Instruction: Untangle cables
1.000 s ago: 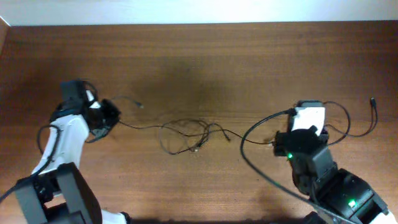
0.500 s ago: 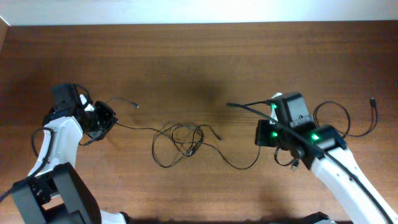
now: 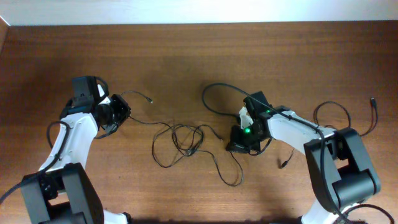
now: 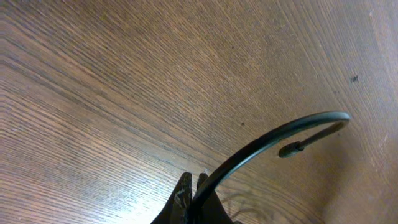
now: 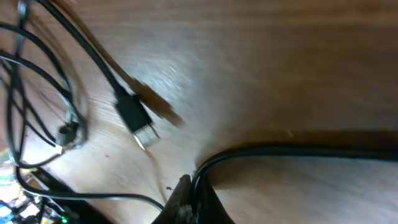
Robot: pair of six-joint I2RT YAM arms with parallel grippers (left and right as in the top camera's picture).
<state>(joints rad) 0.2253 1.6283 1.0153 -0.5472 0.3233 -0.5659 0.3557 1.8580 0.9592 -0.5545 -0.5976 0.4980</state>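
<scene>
Wooden table [image 3: 186, 56] bears cables [image 3: 186, 140]; left tool [image 3: 120, 114] and right tool [image 3: 235, 144] (both closed) pinch them.

Open table [image 3: 199, 56] beyond central cables [image 3: 188, 148]

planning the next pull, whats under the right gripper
A cable pinched in the shut right gripper, over wooden table; a plug lies nearby. Overhead, the gripper hides the pinch.

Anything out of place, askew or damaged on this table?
Nothing damaged or spilled. The cables lie knotted in loose loops on the table; one plug end sits apart near its right edge, away from the knot.
</scene>
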